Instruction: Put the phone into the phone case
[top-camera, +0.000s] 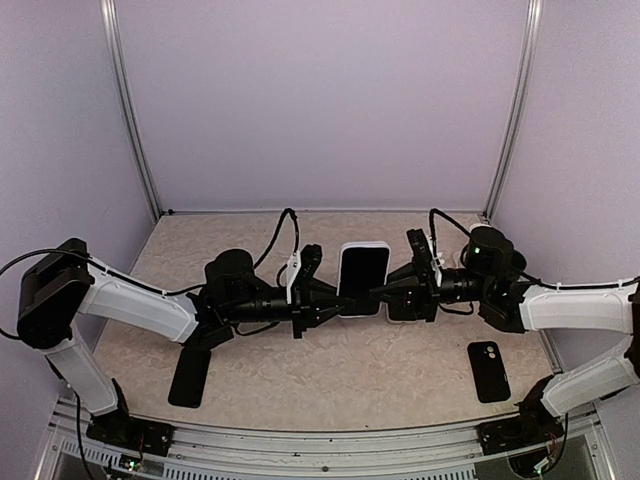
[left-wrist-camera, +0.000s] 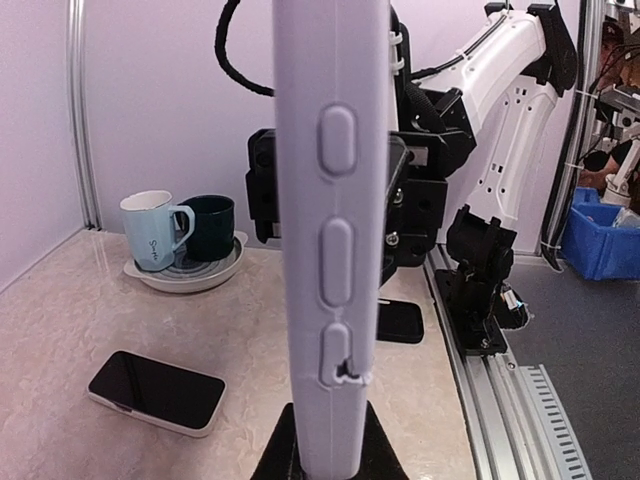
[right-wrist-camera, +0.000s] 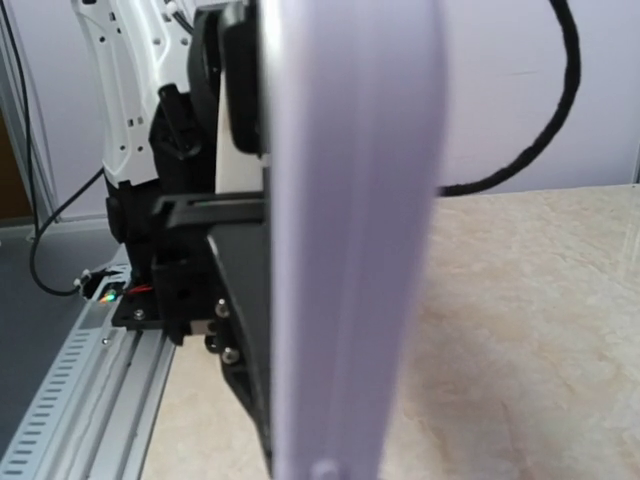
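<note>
Pressure, evenly spread, is what this step calls for. With the phone case (left-wrist-camera: 335, 250) pinched by its two long edges, the sound move is to work round the rim until every corner clips over. Forcing one side would likely bow the soft shell. From above, a glossy dark face fills the case, and I take it to be the phone (top-camera: 362, 275) (whether it is fully seated, these views do not settle). The edge with the moulded button covers faces the left wrist camera, so those bumps are best left clear of the fingertips.

The left pincer (top-camera: 338, 299) is closed on the case's left edge, its dark fingers showing either side of the shell at the bottom of its own view. The right pincer (top-camera: 382, 293) is closed on the opposite edge, with the case edge-on across its camera.

Both arms reach inward and point at each other with the case between them, the left arm (top-camera: 140, 305) bent out to the case's left and the right arm (top-camera: 570, 305) to its right. The case's long axis stands roughly upright; its lower end is clear of the surface (top-camera: 300, 370). A separate dark slab (top-camera: 489, 370) lies flat to the case's right, well apart.
</note>
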